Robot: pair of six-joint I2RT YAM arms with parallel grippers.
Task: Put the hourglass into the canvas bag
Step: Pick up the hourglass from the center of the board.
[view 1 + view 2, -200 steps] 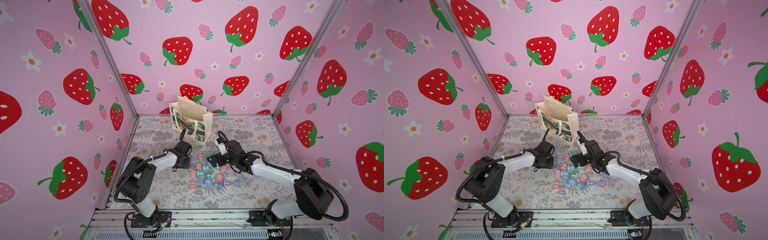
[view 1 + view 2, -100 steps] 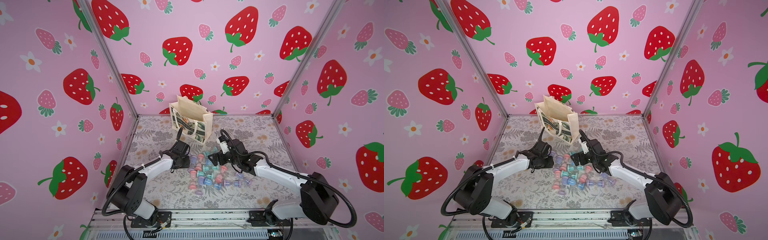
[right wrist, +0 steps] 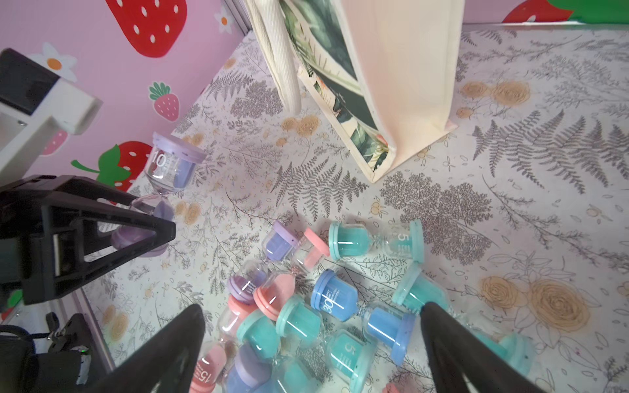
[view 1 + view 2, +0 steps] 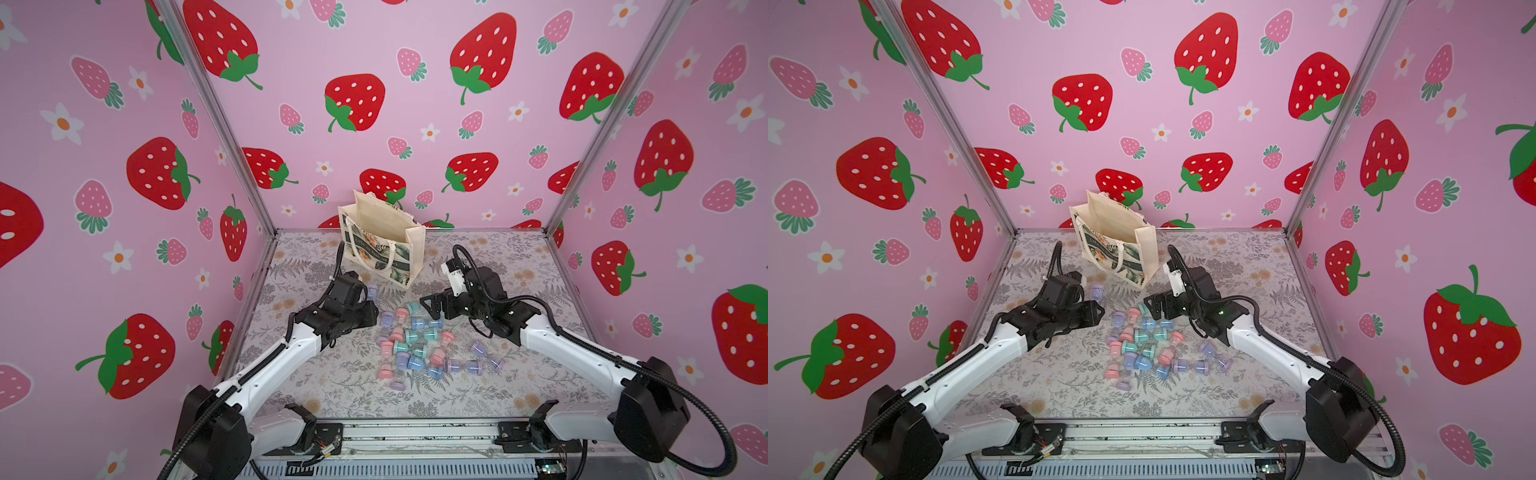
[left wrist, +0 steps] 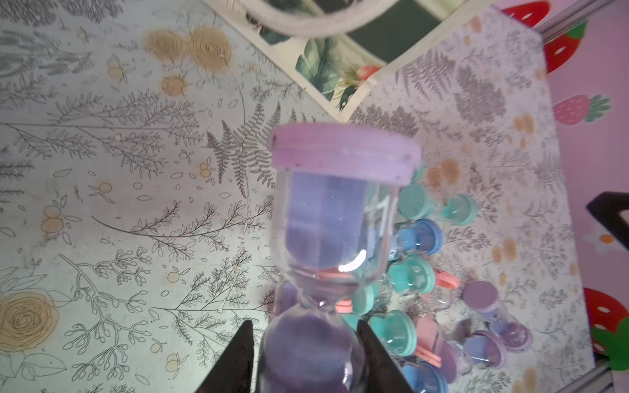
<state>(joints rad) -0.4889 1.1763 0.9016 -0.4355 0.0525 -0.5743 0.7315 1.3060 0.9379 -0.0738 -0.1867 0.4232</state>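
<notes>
My left gripper (image 5: 303,337) is shut on the lower bulb of a purple hourglass (image 5: 335,211), whose lilac cap points up. In both top views the hourglass (image 4: 371,292) (image 4: 1097,291) and left gripper (image 4: 370,308) (image 4: 1096,304) are just left of the pile, a short way in front of the canvas bag (image 4: 382,245) (image 4: 1117,245). The bag stands upright and open at the back centre. My right gripper (image 3: 311,309) (image 4: 428,303) hangs open over the pile with nothing between its fingers. The right wrist view shows the held hourglass (image 3: 166,177) too.
Several loose hourglasses (image 4: 419,345) (image 3: 306,306) in pink, teal, blue and purple lie in a pile at mid table. A bag handle (image 3: 282,68) hangs down the bag's front. Pink strawberry walls (image 4: 124,249) close in the left, back and right sides.
The left arm has dropped its elbow and stretched out, still shut on the purple hourglass beside the pile. The right gripper has risen too and stays open.
</notes>
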